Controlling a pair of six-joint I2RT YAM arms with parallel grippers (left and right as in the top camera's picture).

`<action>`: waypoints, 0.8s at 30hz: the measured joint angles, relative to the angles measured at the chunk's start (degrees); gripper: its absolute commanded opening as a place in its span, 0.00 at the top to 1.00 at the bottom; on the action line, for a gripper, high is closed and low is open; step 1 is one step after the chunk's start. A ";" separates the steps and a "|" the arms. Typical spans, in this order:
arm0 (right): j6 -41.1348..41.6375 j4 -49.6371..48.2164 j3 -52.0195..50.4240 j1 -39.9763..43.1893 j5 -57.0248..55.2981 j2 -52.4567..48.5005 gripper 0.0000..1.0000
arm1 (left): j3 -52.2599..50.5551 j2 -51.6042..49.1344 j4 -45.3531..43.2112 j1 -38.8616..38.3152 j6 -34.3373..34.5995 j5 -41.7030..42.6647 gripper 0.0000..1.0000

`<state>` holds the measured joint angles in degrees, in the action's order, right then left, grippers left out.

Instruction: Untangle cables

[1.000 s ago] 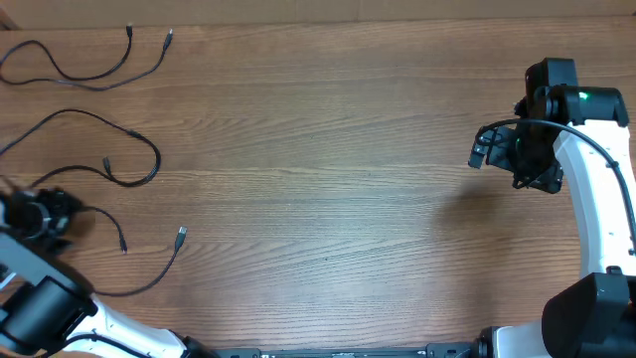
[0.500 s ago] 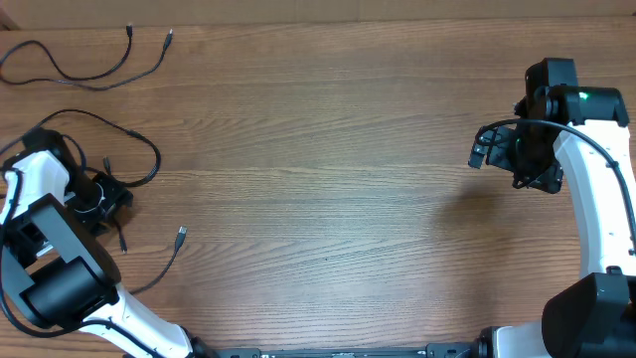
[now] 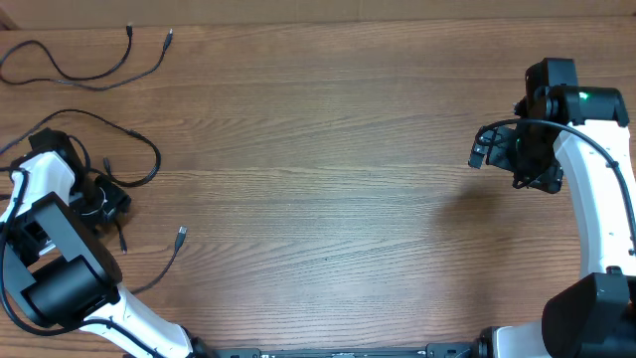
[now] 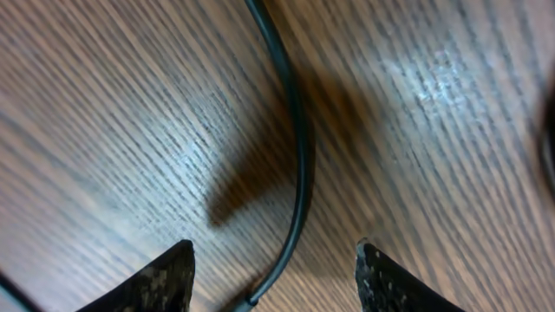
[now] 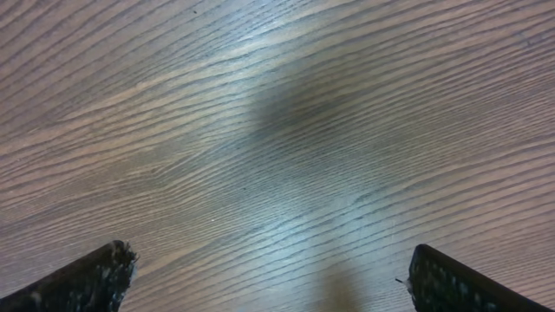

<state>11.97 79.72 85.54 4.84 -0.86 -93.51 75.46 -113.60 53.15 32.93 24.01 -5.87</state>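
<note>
Three thin black cables lie apart at the table's left in the overhead view: one at the far corner [image 3: 89, 80], a loop [image 3: 149, 149] below it, and one with a silver plug [image 3: 181, 235] nearer the front. My left gripper [image 3: 107, 197] is down at the front cable's short end. In the left wrist view it is open [image 4: 276, 253], and a black cable [image 4: 299, 147] runs on the wood between its fingertips, not pinched. My right gripper [image 3: 481, 151] is open and empty over bare wood at the right [image 5: 270, 253].
The wooden table [image 3: 328, 179] fills the view. The left arm's white links [image 3: 40, 229] cover part of the loop cable and the table's left edge. The right arm's white body [image 3: 596, 199] stands along the right edge.
My left arm swung right from the left edge to over the front cable's short end, then settled with a small shift. The cables and the right arm have not moved.
</note>
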 measured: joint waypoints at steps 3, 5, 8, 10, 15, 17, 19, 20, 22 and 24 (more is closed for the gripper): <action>0.02 -0.02 0.00 0.00 -0.02 0.00 0.00 | -1.49 0.09 -2.56 0.00 0.07 0.04 0.49; 0.00 0.00 0.00 0.00 -0.02 0.00 0.00 | -2.21 0.48 -3.54 0.00 0.20 0.17 0.84; 0.02 0.00 0.00 0.00 0.00 0.00 0.00 | -2.89 0.79 -4.59 0.02 0.46 0.26 0.96; 0.00 0.00 0.00 0.00 -0.02 0.00 0.00 | -3.10 0.79 -4.22 0.00 0.48 0.22 0.96; 0.00 0.00 0.00 0.02 0.00 0.00 0.00 | -3.10 0.79 0.13 0.04 0.50 0.76 0.96; 0.02 -0.02 0.00 0.00 -0.02 0.00 0.00 | -3.10 0.76 2.27 0.04 1.46 1.18 0.96; -0.02 -0.02 0.00 0.02 -0.04 0.00 0.00 | -3.06 0.76 4.39 0.04 3.37 1.46 0.96; 0.02 -0.04 0.00 0.02 -0.02 0.00 0.00 | -2.82 0.76 6.03 0.07 4.72 1.57 0.96; 0.00 -0.04 0.00 0.00 -0.02 0.00 0.00 | -2.16 0.76 10.10 0.11 8.55 1.81 0.95; 0.00 0.00 0.00 0.00 0.00 0.00 0.00 | -1.27 0.76 12.24 0.11 10.95 1.92 0.96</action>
<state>11.97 79.72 85.54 4.84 -0.86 -93.51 74.19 -112.84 65.39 33.04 34.96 -3.95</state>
